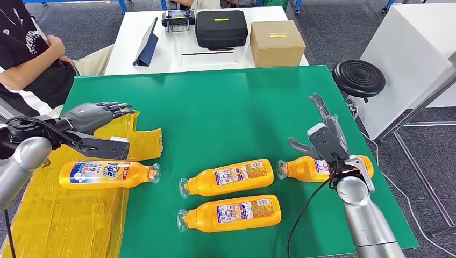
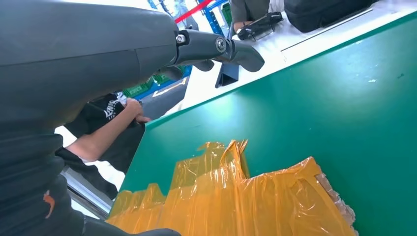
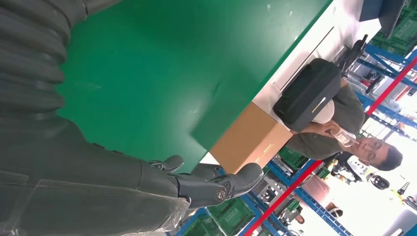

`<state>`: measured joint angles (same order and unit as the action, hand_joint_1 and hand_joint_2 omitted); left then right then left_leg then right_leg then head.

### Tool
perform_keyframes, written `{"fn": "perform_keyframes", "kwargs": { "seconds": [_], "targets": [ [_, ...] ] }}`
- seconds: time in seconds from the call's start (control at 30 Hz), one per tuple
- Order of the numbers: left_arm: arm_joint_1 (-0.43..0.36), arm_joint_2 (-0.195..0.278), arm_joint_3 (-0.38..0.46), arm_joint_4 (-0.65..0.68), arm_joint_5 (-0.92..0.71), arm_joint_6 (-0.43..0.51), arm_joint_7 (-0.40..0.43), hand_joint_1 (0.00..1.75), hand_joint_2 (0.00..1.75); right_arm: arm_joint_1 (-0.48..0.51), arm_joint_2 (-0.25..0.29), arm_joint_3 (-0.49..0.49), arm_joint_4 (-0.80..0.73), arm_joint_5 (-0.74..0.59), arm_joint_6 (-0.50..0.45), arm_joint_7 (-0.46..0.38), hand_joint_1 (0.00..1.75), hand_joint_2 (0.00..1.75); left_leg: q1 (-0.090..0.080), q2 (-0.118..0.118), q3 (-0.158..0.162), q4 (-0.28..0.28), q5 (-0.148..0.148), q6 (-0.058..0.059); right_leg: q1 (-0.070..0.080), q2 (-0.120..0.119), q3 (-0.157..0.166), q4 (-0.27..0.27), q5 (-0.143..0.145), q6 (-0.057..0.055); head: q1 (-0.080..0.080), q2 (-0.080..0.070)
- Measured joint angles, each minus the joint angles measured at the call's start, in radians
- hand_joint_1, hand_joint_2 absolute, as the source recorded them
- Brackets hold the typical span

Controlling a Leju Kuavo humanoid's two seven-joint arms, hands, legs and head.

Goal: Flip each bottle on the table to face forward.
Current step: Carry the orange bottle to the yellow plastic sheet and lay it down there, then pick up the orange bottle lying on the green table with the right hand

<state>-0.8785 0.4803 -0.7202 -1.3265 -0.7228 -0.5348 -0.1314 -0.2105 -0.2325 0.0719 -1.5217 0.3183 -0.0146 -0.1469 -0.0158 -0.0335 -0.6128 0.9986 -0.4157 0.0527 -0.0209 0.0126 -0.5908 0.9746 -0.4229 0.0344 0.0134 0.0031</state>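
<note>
Now: both robot hands empty above the bottles

My right robot hand [image 1: 322, 141] hovers with fingers spread over the rightmost bottle [image 1: 306, 168]. My left robot hand [image 1: 97, 115], also spread, hangs above the labelled bottle [image 1: 105, 174] lying on yellow wrap [image 1: 64, 215]. Two bottles [image 1: 228, 177] lie between on the tabletop [image 1: 226, 107].

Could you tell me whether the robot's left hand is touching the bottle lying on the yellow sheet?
Apart. In the head view the left hand is open above the yellow sheet, and a strip of sheet shows between it and the bottle.
</note>
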Motion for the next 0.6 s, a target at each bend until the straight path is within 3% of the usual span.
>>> {"fn": "perform_keyframes", "kwargs": {
  "seconds": [0.27, 0.47, 0.6],
  "targets": [
    [0.057, -0.041, 0.093, -0.012, 0.249, 0.100, -0.008, 0.00, 1.75, -0.002, -0.044, -0.017, 0.000, 0.124, 0.025, 0.046, 0.00, 1.75, -0.001, 0.000, 0.000, 0.000, 0.000, 0.000, -0.001, 0.000, 0.000, 0.000, 0.000, 0.000, 0.000, 0.000],
    [0.228, -0.129, 0.203, -0.014, 0.402, 0.249, -0.061, 0.00, 1.75, -0.063, -0.176, -0.036, 0.014, 0.234, 0.182, 0.085, 0.00, 1.75, -0.004, 0.000, 0.000, 0.000, 0.000, 0.000, -0.004, 0.000, 0.000, 0.000, 0.000, 0.000, 0.000, 0.000],
    [0.316, -0.168, 0.245, -0.016, 0.415, 0.280, -0.076, 0.00, 1.75, -0.092, -0.250, -0.056, 0.024, 0.239, 0.237, 0.081, 0.00, 1.75, -0.004, 0.000, -0.001, 0.000, 0.000, 0.001, -0.004, 0.000, 0.000, -0.001, 0.000, 0.000, 0.000, 0.000]
  ]
}}
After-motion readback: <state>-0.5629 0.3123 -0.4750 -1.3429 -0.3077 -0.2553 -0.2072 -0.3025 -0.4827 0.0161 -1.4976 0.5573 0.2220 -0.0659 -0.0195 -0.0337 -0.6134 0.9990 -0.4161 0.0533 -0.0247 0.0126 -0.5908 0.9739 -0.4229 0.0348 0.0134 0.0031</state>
